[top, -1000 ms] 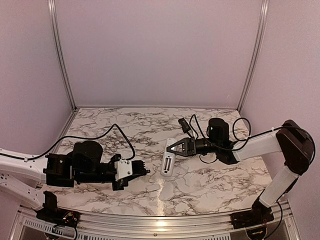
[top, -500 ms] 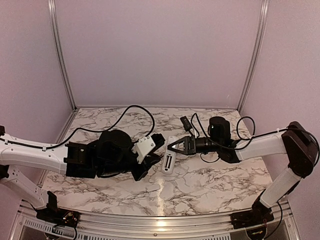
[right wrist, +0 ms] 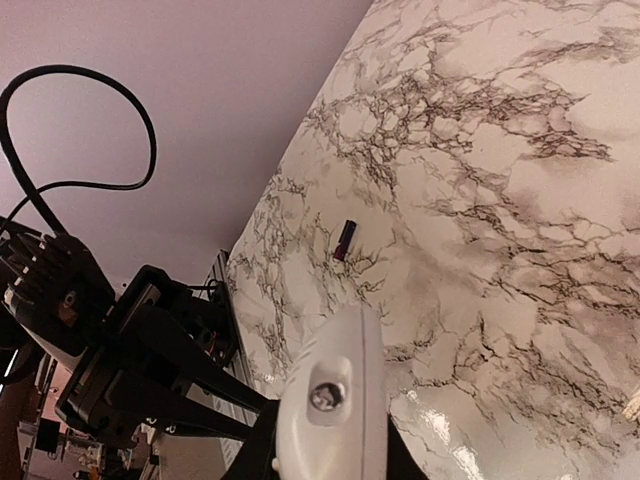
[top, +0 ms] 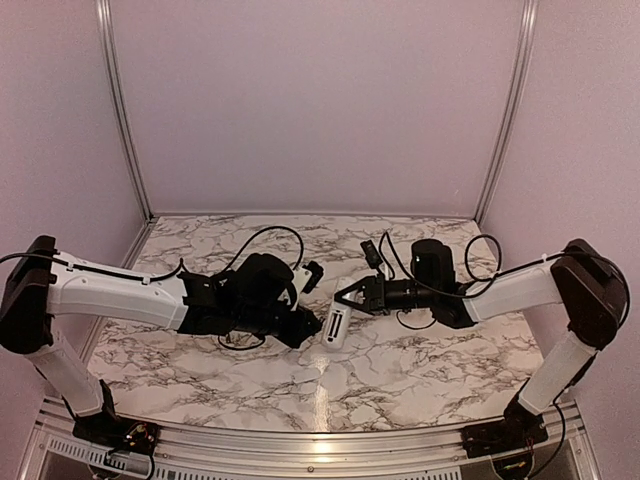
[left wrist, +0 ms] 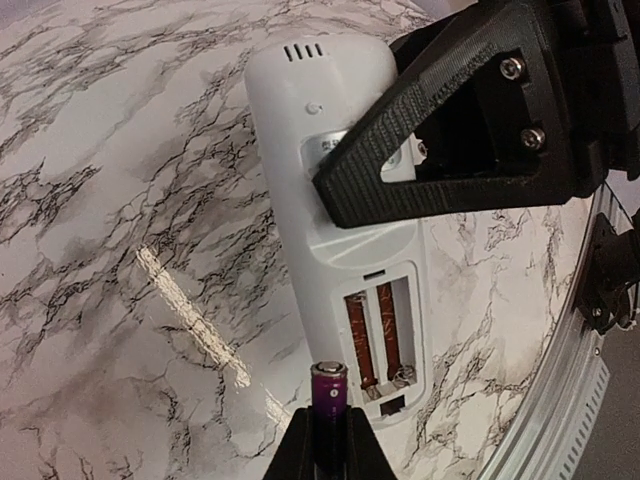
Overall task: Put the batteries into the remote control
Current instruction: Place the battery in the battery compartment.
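The white remote control (top: 334, 328) is held back side up above the table's centre. Its battery bay (left wrist: 383, 335) is open, and both slots are empty with springs showing. My right gripper (top: 345, 298) is shut on the remote's far end, and one black finger (left wrist: 440, 150) crosses its back. The remote's end shows between the jaws in the right wrist view (right wrist: 335, 380). My left gripper (left wrist: 328, 425) is shut on a purple battery (left wrist: 328, 385), held just short of the bay's near edge. A second battery (right wrist: 344, 240) lies loose on the marble beyond the remote.
The left arm (top: 240, 300) stretches across the table's left half, and black cables (top: 270, 240) loop behind both wrists. The aluminium front rail (left wrist: 560, 400) runs along the table's near edge. The walls close off the back and sides.
My left arm has edged inward and down, bringing the battery close to the remote's open bay. The right gripper and remote have barely moved.
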`<move>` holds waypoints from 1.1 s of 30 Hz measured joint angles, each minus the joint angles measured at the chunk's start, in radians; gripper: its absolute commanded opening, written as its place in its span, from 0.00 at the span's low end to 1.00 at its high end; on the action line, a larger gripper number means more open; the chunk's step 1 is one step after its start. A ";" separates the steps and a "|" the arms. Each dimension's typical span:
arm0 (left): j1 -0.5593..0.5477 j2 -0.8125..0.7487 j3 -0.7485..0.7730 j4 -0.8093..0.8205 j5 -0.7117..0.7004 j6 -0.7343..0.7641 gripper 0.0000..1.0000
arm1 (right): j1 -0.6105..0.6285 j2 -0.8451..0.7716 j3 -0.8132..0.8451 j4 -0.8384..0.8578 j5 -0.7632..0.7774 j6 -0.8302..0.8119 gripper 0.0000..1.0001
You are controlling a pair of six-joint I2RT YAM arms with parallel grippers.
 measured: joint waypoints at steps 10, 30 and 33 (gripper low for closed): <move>0.030 0.091 0.035 -0.032 0.097 -0.106 0.00 | 0.000 0.132 0.015 -0.002 0.008 0.042 0.00; 0.077 0.163 0.061 -0.063 0.149 -0.195 0.00 | -0.001 0.249 0.033 0.114 -0.034 0.172 0.00; 0.077 0.172 0.069 -0.063 0.159 -0.201 0.00 | 0.000 0.257 0.035 0.116 -0.033 0.178 0.00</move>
